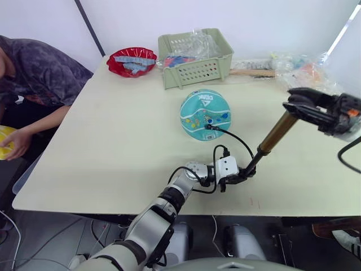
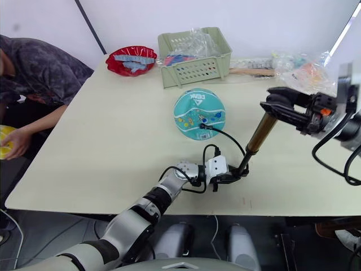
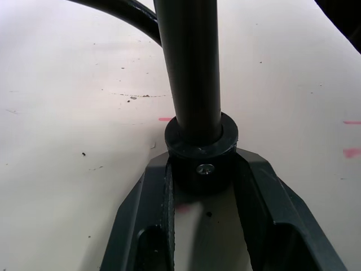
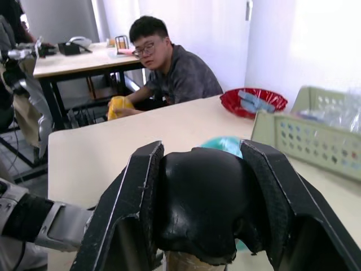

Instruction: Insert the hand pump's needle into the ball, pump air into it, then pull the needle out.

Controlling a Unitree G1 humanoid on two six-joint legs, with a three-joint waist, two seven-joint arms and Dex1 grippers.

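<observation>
The ball (image 1: 205,114) is set near the middle of the table (image 1: 113,141), with the basket (image 1: 194,58) behind it at the far edge and the bowl (image 1: 132,61) placed left of the basket. The hand pump (image 1: 269,141) is held tilted at the near right of the ball, its lower end clamped by the left gripper (image 1: 236,178) close to the near edge and its handle gripped by the right gripper (image 1: 304,104) further right. A person (image 1: 34,73) is seated beyond the table's far left side.

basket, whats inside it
The basket holds crumpled clear plastic bags over something red and blue. The plastic and walls hide what those items are.
</observation>
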